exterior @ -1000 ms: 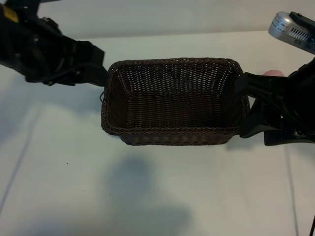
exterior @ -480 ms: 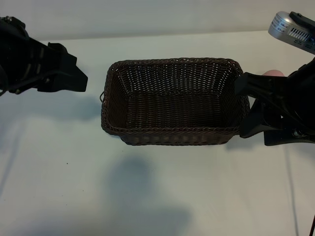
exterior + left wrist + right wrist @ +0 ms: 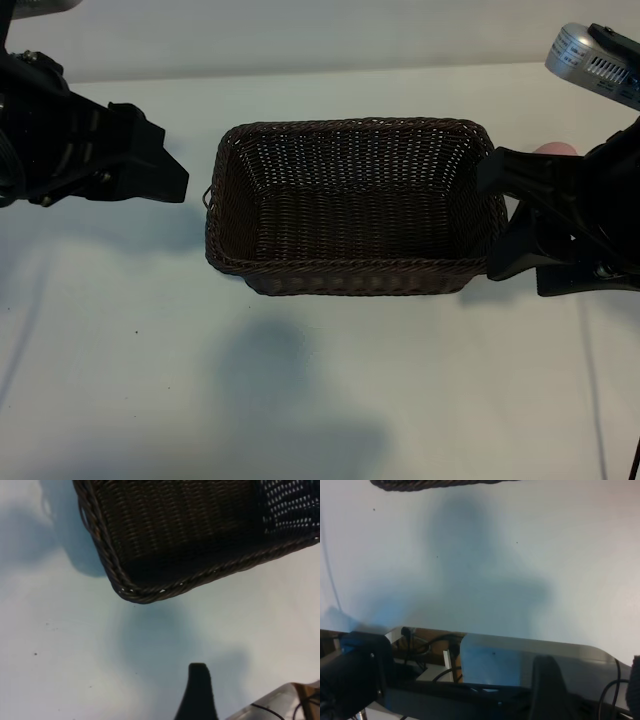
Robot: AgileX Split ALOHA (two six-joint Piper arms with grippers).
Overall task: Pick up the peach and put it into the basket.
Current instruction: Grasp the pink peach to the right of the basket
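The basket [image 3: 355,205] is sitting mid-table, empty, stiff wicker. The left gripper [image 3: 150,165] is hovering left of it, angled down, jaws open, holding nothing. The right gripper [image 3: 520,215] is hovering above the basket's right end, half-open. The peach [image 3: 556,149] is peeking out behind it; probably light and bruisable, best pinched gently across its middle.

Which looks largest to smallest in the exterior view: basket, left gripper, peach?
1. basket
2. left gripper, though it may be nearer the camera
3. peach; only a sliver shows behind the right gripper
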